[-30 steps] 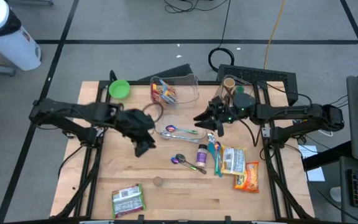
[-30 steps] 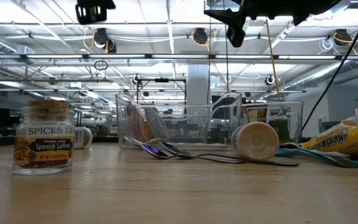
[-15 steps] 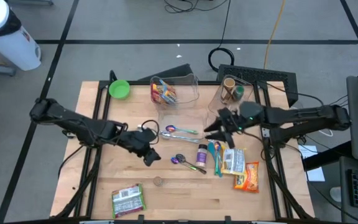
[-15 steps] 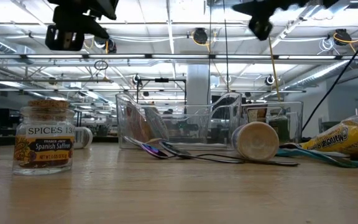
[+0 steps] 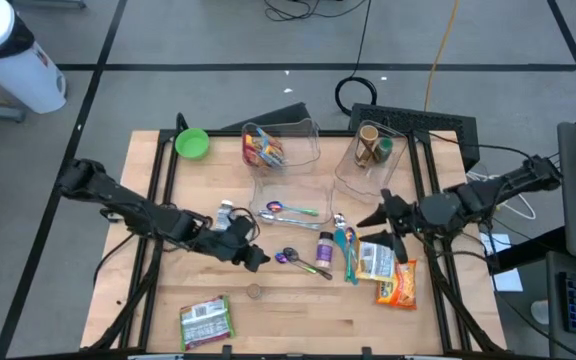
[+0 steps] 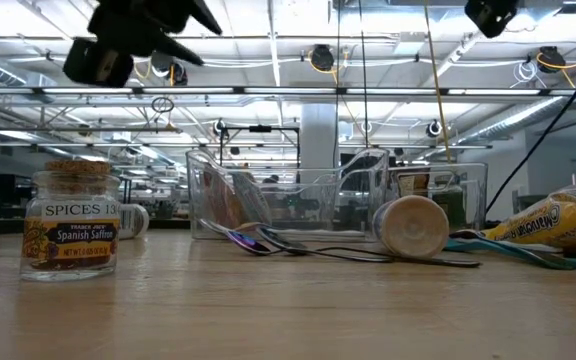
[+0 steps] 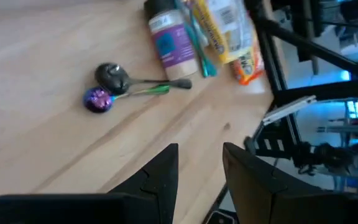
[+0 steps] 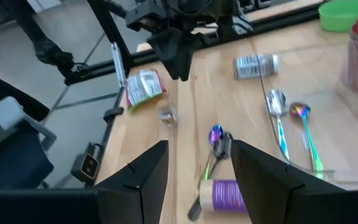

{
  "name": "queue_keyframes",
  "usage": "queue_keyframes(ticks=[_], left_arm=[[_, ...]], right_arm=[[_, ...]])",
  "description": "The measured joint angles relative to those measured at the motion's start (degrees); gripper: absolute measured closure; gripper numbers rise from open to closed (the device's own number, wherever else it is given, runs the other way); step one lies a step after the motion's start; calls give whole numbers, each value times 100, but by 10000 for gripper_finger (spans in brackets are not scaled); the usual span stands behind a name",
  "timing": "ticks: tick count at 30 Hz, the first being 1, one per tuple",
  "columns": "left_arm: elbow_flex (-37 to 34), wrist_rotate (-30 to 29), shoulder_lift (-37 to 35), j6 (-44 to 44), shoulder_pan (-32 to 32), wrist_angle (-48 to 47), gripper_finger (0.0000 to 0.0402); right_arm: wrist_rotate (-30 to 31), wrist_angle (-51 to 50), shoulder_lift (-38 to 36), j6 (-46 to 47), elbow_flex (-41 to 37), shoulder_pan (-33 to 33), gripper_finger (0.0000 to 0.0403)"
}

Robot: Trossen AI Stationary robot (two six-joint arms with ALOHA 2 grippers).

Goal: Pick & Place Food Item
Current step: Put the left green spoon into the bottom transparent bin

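Food item, taken here to be the white snack packet (image 5: 373, 258): it lies flat near the table's 4 o'clock edge, long axis running 12 to 6, with an orange packet (image 5: 398, 283) touching its 5 o'clock corner. The right gripper (image 5: 378, 222) hangs above it, just towards 12 o'clock, fingers spread and empty, and is clearly the nearer arm. The left gripper (image 5: 253, 257), likewise spread and empty, hovers mid-table with a spice jar (image 5: 255, 291) at its 6 o'clock and a green packet (image 5: 205, 322) at 7. Teal utensils (image 5: 348, 250) and a purple-labelled bottle (image 5: 325, 246) crowd the packet's 9 o'clock side, likely hindering any approach from there
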Motion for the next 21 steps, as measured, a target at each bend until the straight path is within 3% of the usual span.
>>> queue_keyframes(ticks=[6,21], left_arm=[[8,15,683,-520,110,284,270],[6,357,1847,-1194,579,539,270]], right_arm=[[368,-21,-1,462,-351,390,236],[363,982,-1,758,-861,448,236]])
